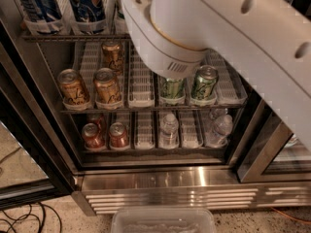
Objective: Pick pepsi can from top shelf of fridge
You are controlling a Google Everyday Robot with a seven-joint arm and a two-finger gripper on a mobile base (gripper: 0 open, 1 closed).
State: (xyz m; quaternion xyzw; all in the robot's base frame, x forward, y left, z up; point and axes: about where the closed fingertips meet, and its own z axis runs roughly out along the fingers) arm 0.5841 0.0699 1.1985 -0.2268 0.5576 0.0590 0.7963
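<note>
One pepsi can [90,4] at 11 o'clock on top shelf [73,36]. Gripper is out of frame past 12, so I can't tell its grip. Looks like the carry step; next, bring the can out.

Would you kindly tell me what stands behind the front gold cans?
One more gold can. The arm covers the rack's right part; the gripper is out of view.
</note>
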